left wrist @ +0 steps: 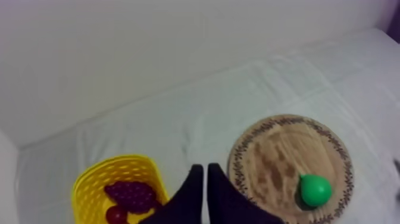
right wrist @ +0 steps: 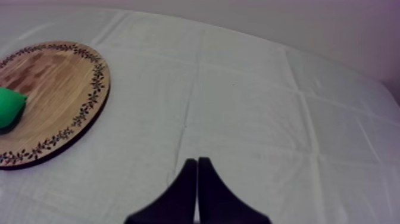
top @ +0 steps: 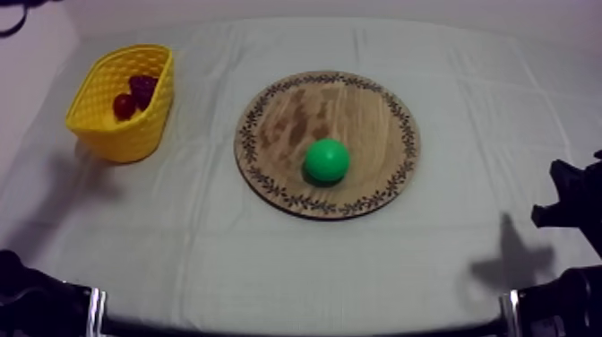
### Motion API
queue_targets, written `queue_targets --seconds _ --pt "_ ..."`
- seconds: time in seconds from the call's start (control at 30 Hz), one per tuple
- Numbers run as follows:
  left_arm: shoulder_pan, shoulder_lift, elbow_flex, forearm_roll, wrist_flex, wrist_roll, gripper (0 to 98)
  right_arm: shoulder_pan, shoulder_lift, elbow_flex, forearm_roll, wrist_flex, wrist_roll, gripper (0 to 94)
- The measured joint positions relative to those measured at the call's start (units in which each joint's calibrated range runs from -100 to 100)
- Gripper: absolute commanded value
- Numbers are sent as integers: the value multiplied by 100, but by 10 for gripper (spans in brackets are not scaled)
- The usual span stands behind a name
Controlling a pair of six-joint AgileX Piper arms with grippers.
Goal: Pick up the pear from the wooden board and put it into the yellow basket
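Pear (top: pixel 326 160) sits on the wooden board (top: pixel 358 103), a little toward the near rim from centre, clear of the patterned edge. Nothing is touching it. The board is mid-table on the cloth (top: pixel 269 260).

Yellow basket (top: pixel 112 134) is at the far left of the table, well apart from the board. It holds the grapes (top: pixel 142 87) and a small red fruit (top: pixel 124 106), the two touching.

My left gripper (left wrist: pixel 205 168) has its fingers together in a narrow wedge and grips nothing. It hangs high up, out of the top view.

My right gripper (right wrist: pixel 197 161) is the same: fingers pressed together, empty, but over bare cloth beside the board. In the top view both arms are at their own table edges, well apart from the pear.
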Motion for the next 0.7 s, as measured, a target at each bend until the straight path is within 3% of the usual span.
queue_targets --seconds 0.2,0.47,0.7 --pt "556 1256 -1172 -136 229 55 0 -4 0 0 0 0 0 5" --pt "1202 2688 -1572 -316 250 297 0 -4 0 0 0 0 0 5" --pt "1472 3782 -1889 -299 296 439 0 -4 0 0 0 9 0 5"
